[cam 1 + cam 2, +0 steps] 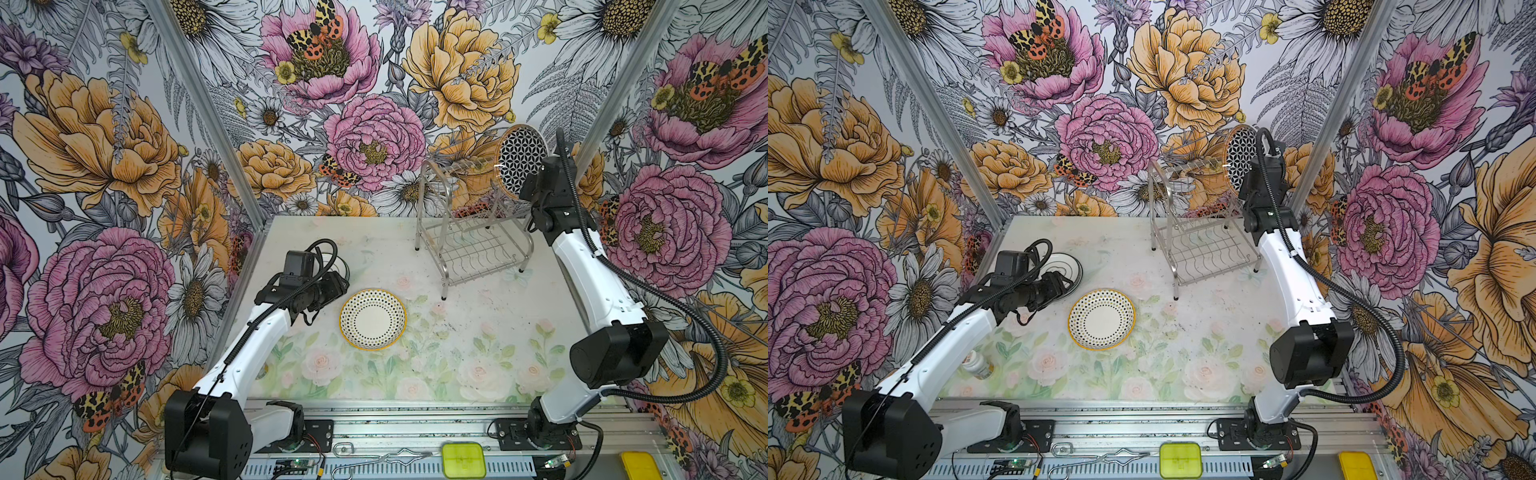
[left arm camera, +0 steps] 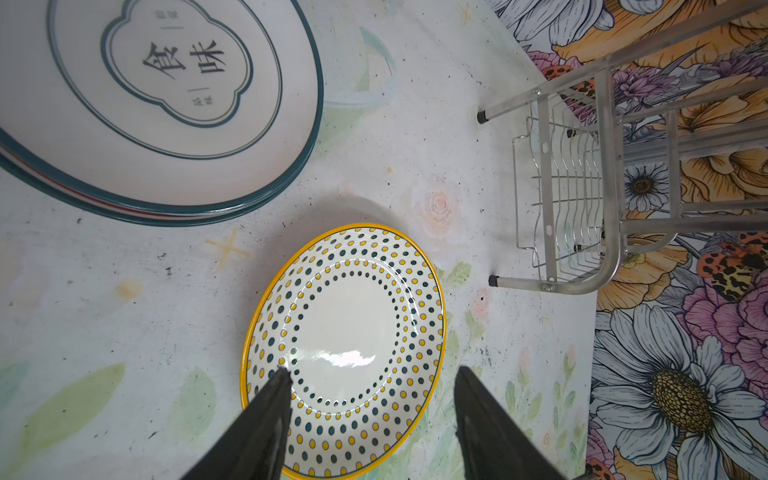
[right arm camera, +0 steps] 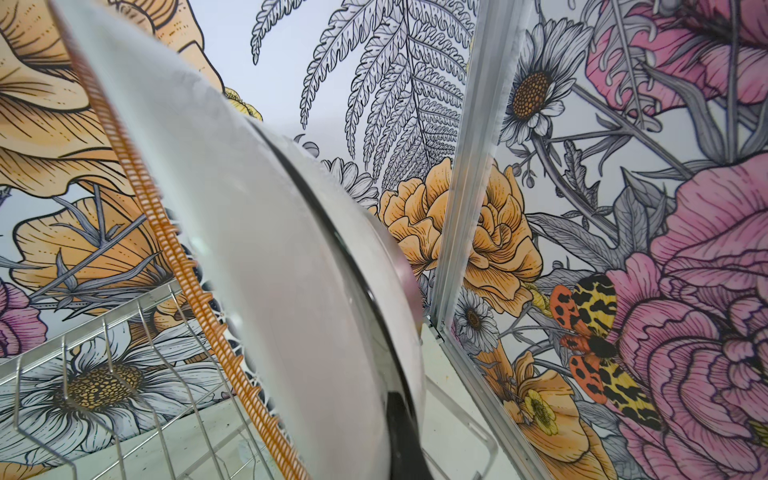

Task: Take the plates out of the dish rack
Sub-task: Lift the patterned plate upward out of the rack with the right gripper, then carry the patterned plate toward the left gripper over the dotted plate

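**Step in hand:** you are taking what looks like the last plate off the dish rack (image 1: 478,253), which stands at 1 o'clock on the table (image 1: 457,340).

**Lattice plate** (image 1: 521,156): upright on edge at the rack's 2 o'clock end, level with the top shelf. Whether it is clear of the wires cannot be told.

**Right gripper** (image 1: 528,189): closed tight, apparently pinching that plate's lower rim.

**Left gripper** (image 2: 372,369): jaws parted about halfway, empty, hovering over the dotted plate (image 1: 372,319), which lies flat near the table's middle.

**Stack of plates** (image 2: 158,104): flat at 10 o'clock.

**Next move:** raise the plate clear of the hoop, carry it toward 8 o'clock, and tip it flat before you release. A thin rim grip may slip.
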`<state>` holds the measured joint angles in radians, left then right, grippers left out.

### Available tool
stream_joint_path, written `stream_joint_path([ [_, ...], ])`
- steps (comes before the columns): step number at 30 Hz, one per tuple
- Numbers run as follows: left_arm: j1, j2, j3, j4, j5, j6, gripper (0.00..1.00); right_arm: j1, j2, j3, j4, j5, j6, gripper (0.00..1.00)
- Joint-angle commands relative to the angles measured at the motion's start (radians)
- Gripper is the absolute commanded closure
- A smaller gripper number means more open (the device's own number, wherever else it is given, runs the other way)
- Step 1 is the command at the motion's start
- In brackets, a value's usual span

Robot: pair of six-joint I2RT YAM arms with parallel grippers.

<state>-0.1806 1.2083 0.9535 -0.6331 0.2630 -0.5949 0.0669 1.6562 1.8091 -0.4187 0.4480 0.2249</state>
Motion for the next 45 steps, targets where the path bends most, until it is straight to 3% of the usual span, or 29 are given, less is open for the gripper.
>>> stream_joint_path([
  [1, -0.011, 0.007, 0.021, 0.027, 0.003, 0.008, 0.37, -0.009, -0.114, 0.062, 0.204, 0.024, 0.072, 1.00],
  [18, -0.026, 0.027, 0.027, 0.026, -0.011, 0.004, 0.37, -0.025, -0.130, 0.013, 0.204, -0.051, 0.150, 1.00],
  [45, -0.080, 0.047, 0.060, 0.026, -0.038, -0.012, 0.38, -0.026, -0.375, -0.215, 0.198, -0.453, 0.400, 1.00],
])
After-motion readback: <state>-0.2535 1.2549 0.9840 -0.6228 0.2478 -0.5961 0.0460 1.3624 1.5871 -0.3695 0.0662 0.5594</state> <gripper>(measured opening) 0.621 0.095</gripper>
